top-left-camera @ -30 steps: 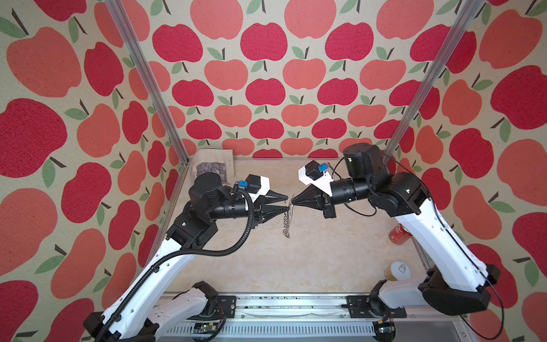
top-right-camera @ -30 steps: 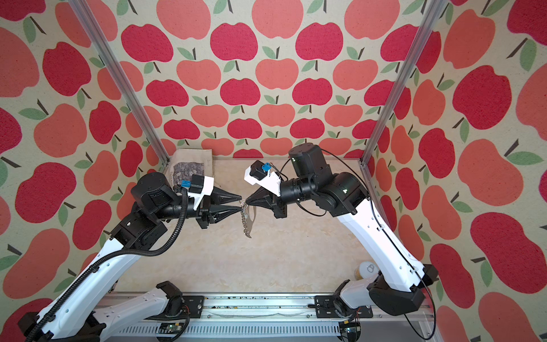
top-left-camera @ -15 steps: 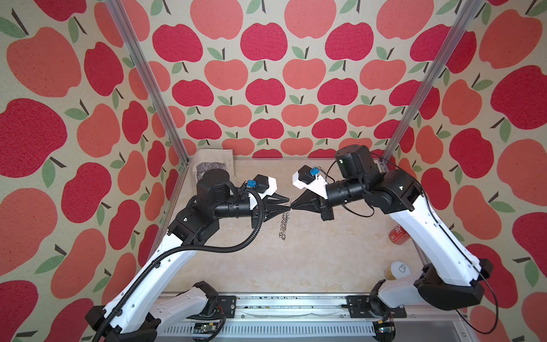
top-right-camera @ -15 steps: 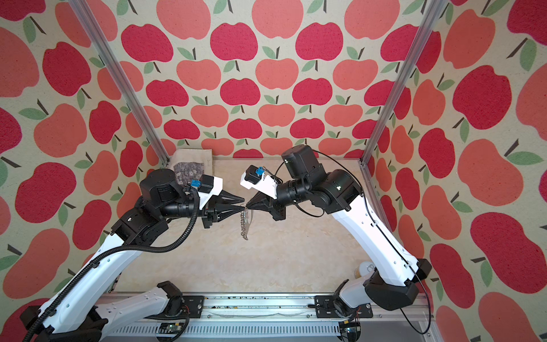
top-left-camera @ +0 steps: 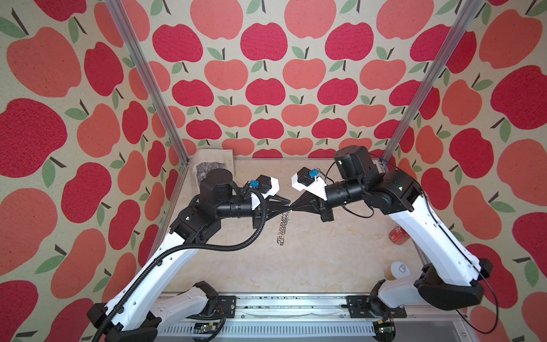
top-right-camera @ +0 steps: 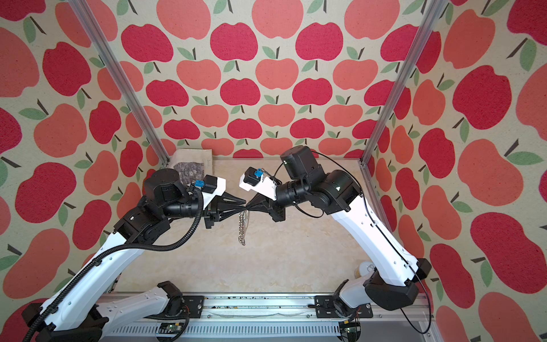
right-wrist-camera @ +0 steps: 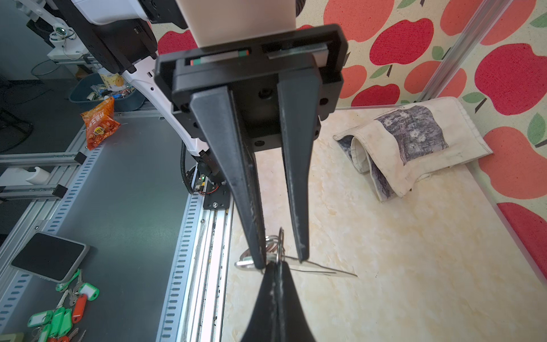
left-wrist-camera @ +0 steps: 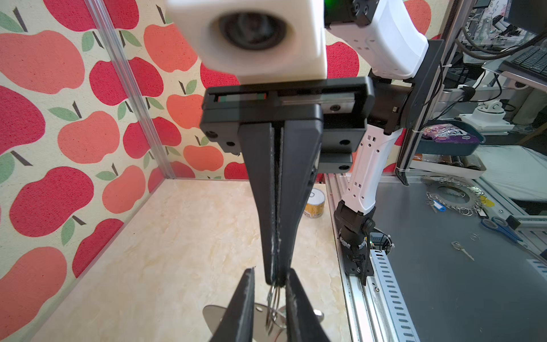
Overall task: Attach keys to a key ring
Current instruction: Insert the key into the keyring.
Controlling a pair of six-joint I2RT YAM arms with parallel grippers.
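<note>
Key ring (top-left-camera: 282, 228) is hanging from the clamped-shut right pincer (left-wrist-camera: 276, 279), the slightly parted left pincer (right-wrist-camera: 281, 260) straddling its top loop; threading undone.

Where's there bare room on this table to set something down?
Bare: front half of the table, between the hanging key ring and the front rail; also the back strip right of the folded cloth. Crowded: the right edge, red can and yellow can.

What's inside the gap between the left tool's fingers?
Silver wire rings of the key ring, pinched by the shut right tool. The left tool hides part of the ring's plate, so anything behind it can't be seen.
</note>
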